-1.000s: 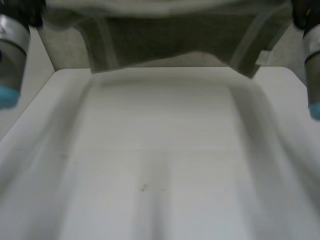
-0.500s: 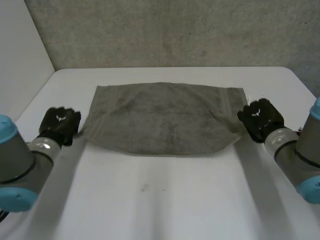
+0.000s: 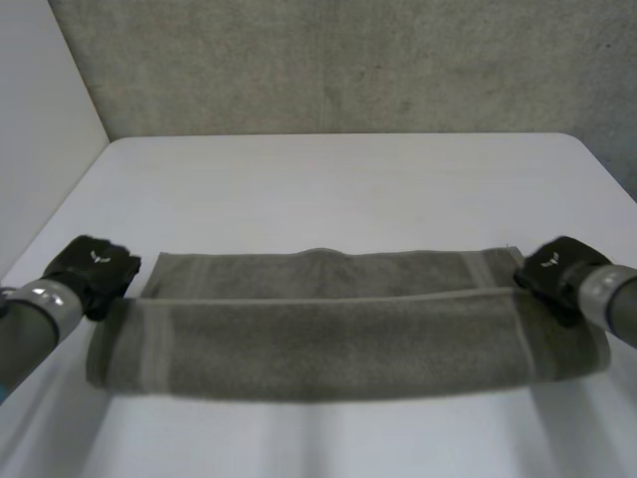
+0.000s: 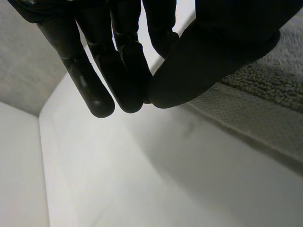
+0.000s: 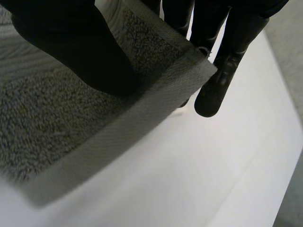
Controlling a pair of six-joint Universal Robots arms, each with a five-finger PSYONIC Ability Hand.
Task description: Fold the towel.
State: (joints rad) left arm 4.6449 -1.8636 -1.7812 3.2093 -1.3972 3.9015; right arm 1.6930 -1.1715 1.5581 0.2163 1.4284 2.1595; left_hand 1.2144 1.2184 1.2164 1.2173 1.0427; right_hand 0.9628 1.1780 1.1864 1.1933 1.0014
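One grey towel (image 3: 328,344), doubled lengthwise, stretched across near part of one white table (image 3: 338,189); two black hands; left hand (image 3: 92,271) at towel's left end, hold on cloth could not be told; right hand (image 3: 555,271) at right end, thumb and fingers pinched towel's corner; small white mark on each hand's back, unreadable.

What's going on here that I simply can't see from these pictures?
- Whether the left hand holds the towel: left wrist view, the hand itself covers the contact.
- The towel's lower layer: head view, the top layer covers much of it.
- How far the right hand reaches under the towel: right wrist view, cloth hides it.
- The arms: head view, cut off at the side edges.
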